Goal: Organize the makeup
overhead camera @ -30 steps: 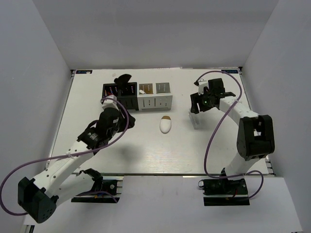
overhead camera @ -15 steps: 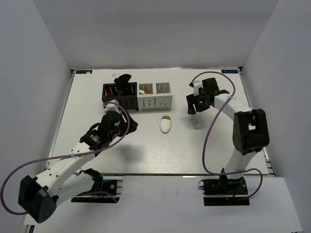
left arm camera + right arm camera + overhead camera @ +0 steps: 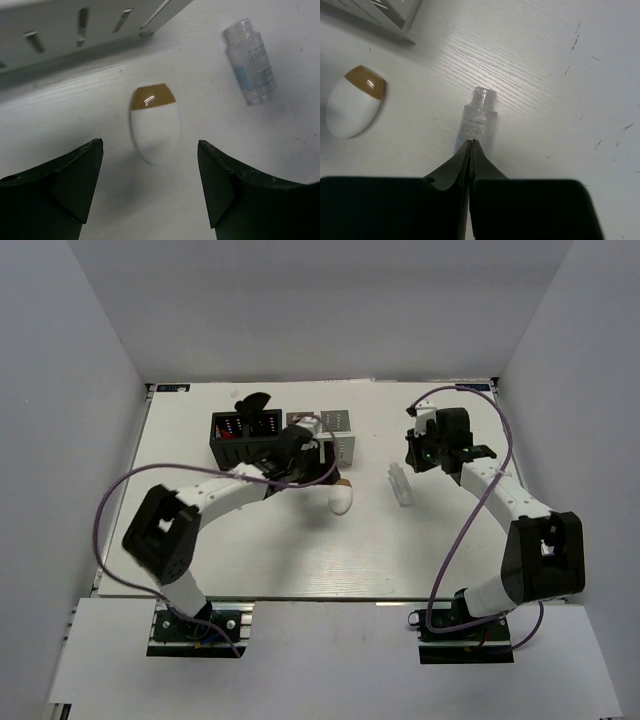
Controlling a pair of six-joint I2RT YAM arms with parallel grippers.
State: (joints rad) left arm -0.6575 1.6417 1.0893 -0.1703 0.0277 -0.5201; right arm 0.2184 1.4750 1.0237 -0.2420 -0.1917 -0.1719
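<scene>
Now the left arm point(image 3: 215, 495) has swung right across the table point(image 3: 300, 550), away from its spot in front of the black box point(image 3: 245, 435), and it reaches over in front of the white box point(image 3: 345, 448). That's the big move of the last second. The left gripper point(image 3: 149, 146) has spread wider on the way and hangs released, one jaw either side of the egg-shaped sponge point(image 3: 154, 125), touching nothing. The sponge lies on bare table just in front of the white box, brown cap toward it.

Over on the other side, the right gripper point(image 3: 471, 146) has snapped fully clenched with nothing between its fingers, and it has drawn back from the clear bottle point(image 3: 479, 121). The bottle lies flat on the table, just beyond the closed tips and near the sponge.

So it looks like the sponge goes next, taken by the left side, while the bottle waits its turn outside the boxes.
</scene>
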